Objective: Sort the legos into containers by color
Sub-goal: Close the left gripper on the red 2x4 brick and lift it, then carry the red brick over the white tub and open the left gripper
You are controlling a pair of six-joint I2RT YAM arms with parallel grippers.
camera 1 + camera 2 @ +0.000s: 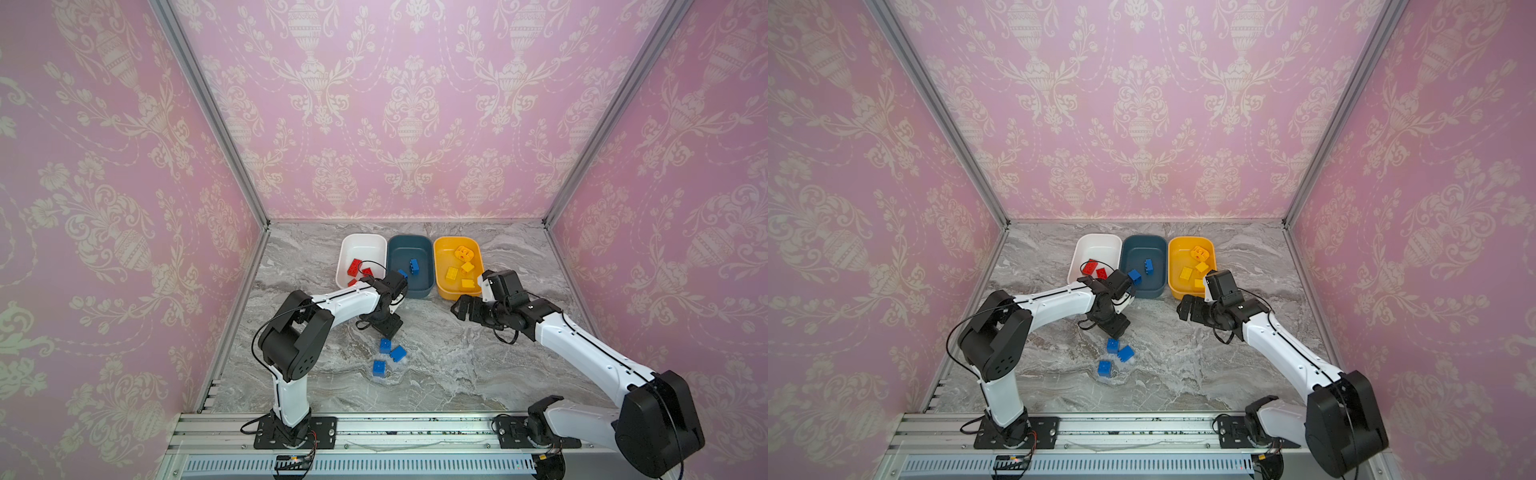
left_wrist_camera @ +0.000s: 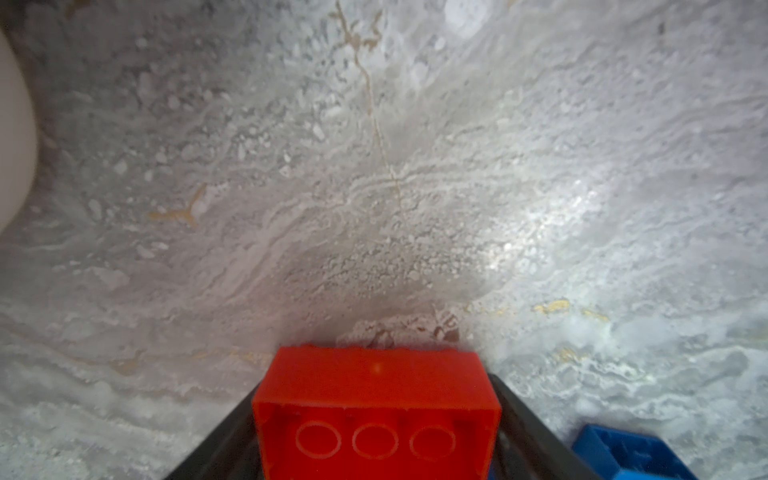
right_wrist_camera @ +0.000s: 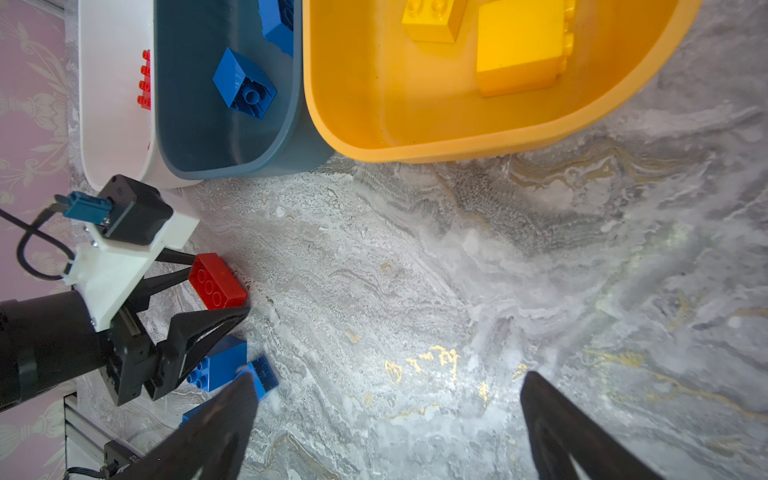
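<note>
Left gripper [image 1: 388, 329] is low at the counter [image 1: 457, 374], in front of the white tub [image 1: 361, 243] and teal tub [image 1: 409, 249]. Its fingers [image 3: 208, 326] are closing on both sides of a red brick [image 2: 374, 415], not yet pinching it. We cannot tell if the brick rests on the counter. Three loose blue bricks [image 1: 385, 345] lie on the counter just beside that gripper.

Right gripper [image 1: 463, 308] hovers over bare counter in front of the yellow tub [image 1: 446, 249], fingers [image 3: 561, 428] spread wide with nothing between them.

The tubs stand in a row at the back of the counter. We see red bricks [image 1: 354, 266] in the white tub and two blue bricks [image 1: 1148, 266] in the teal one. The yellow tub holds yellow bricks [image 1: 452, 274] plus a rounded yellow piece [image 1: 463, 252].
</note>
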